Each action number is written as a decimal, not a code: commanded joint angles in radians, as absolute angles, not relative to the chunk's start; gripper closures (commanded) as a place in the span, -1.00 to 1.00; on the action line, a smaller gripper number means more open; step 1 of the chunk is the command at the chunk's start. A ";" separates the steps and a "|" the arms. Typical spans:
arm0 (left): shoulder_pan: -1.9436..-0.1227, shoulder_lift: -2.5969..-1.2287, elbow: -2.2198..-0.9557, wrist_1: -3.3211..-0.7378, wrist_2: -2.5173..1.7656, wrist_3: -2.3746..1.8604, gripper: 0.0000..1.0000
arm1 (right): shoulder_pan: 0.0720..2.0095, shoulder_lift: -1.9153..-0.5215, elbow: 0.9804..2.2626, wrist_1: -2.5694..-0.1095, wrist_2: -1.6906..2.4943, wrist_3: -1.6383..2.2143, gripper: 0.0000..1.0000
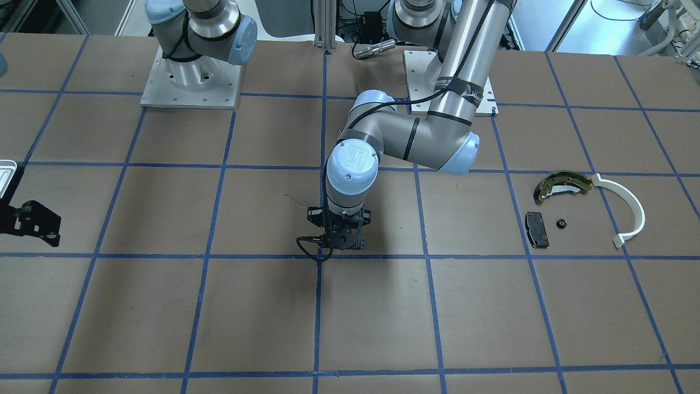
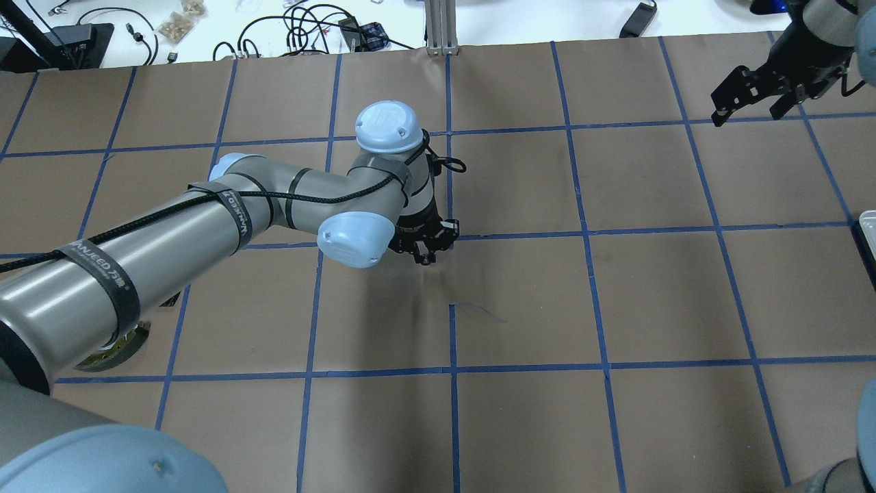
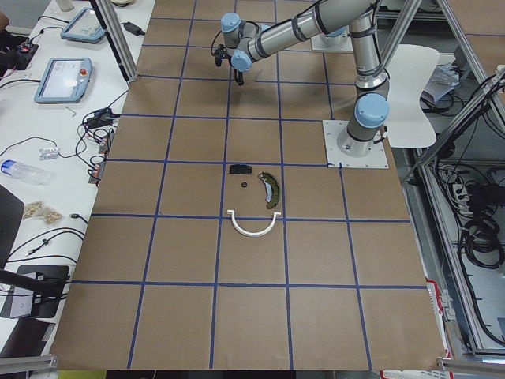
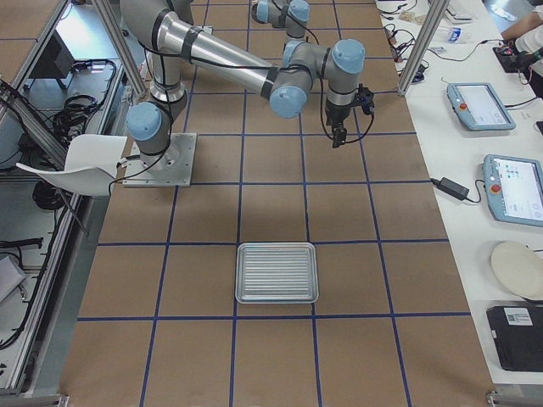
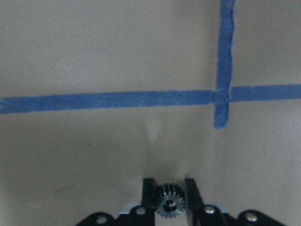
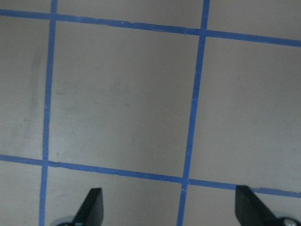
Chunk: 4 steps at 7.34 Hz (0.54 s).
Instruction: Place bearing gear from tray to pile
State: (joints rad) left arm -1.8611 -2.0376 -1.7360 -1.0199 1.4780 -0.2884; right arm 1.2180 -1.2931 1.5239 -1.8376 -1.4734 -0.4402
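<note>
A small toothed bearing gear (image 5: 170, 205) sits between the fingers of my left gripper (image 5: 170, 189), which is shut on it. That gripper (image 1: 342, 243) hangs over the middle of the table near a blue tape crossing. The pile lies far toward the robot's left: an olive-gold brake shoe (image 1: 563, 183), a white arc (image 1: 629, 210) and a black pad (image 1: 537, 229). The silver tray (image 4: 276, 273) rests at the opposite end and looks bare. My right gripper (image 6: 171, 212) is open and holds nothing; it hovers (image 2: 753, 103) beyond the tray.
A small black round part (image 1: 561, 223) lies between the pad and the shoe. Brown paper with a blue tape grid (image 2: 588, 233) covers the table. Tablets and cables (image 3: 67, 79) lie on a side bench. A person's hand (image 4: 530, 38) shows at the far edge.
</note>
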 commanded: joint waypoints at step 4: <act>-1.415 -2.000 -1.532 -1.426 1.563 0.172 1.00 | 1.357 -1.364 1.529 -1.669 -1.520 -0.281 -1.00</act>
State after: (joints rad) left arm -1.5388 -2.0037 -1.5525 -1.3611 1.5403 0.0300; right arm 1.2937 -1.3610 1.5269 -1.6812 -1.4743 -0.3166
